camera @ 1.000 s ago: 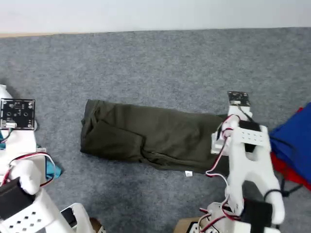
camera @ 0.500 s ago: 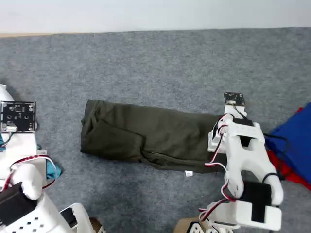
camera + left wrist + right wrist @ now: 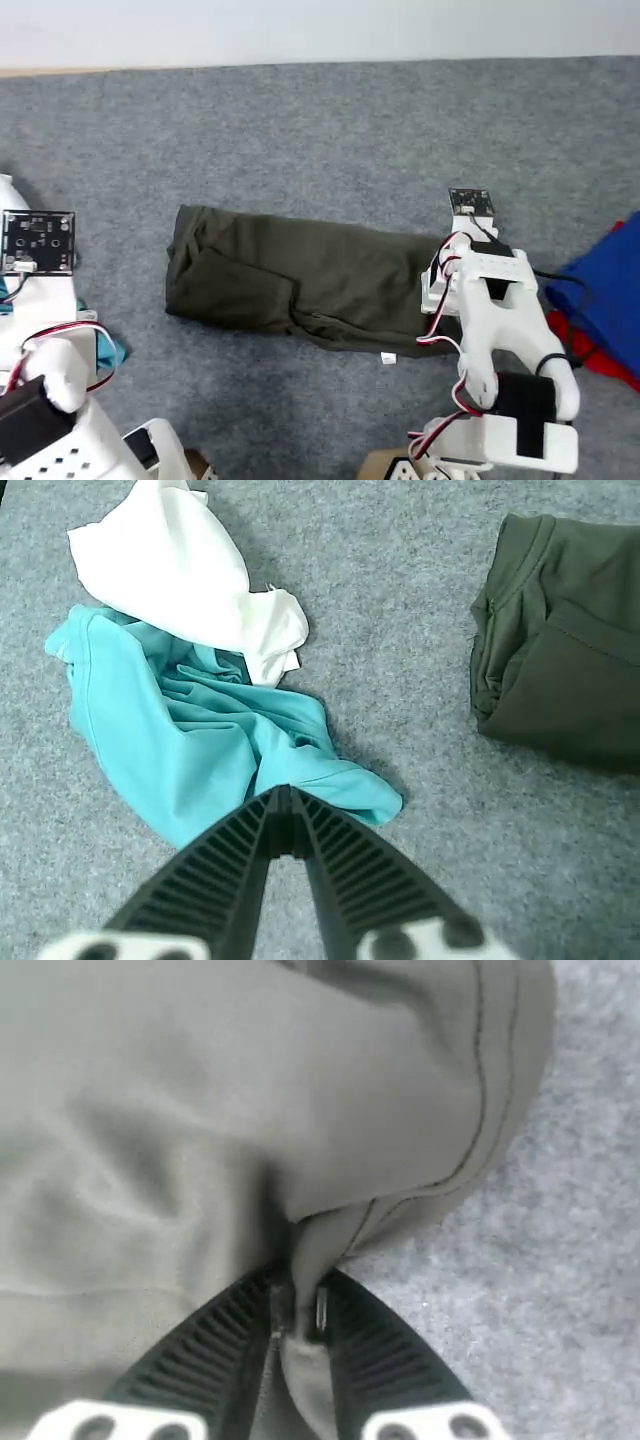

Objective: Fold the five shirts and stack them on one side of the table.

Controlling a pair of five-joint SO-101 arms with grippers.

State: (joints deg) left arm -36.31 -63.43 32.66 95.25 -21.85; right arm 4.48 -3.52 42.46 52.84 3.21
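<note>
The right pincer (image 3: 297, 1310) grips a fold at the three-o'clock end of the olive shirt (image 3: 300, 280), whose length runs toward nine o'clock. The left pincer (image 3: 290, 802), closed and empty, hangs farther off.

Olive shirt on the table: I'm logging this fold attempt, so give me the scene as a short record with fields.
olive shirt: partly folded, lying lengthwise on the table
right gripper: shut on a fold at the olive shirt's edge
left gripper: shut, empty, tip by the teal shirt's edge
teal shirt: crumpled, white shirt lying partly on it
blue shirt: heaped partly over red shirt
</note>
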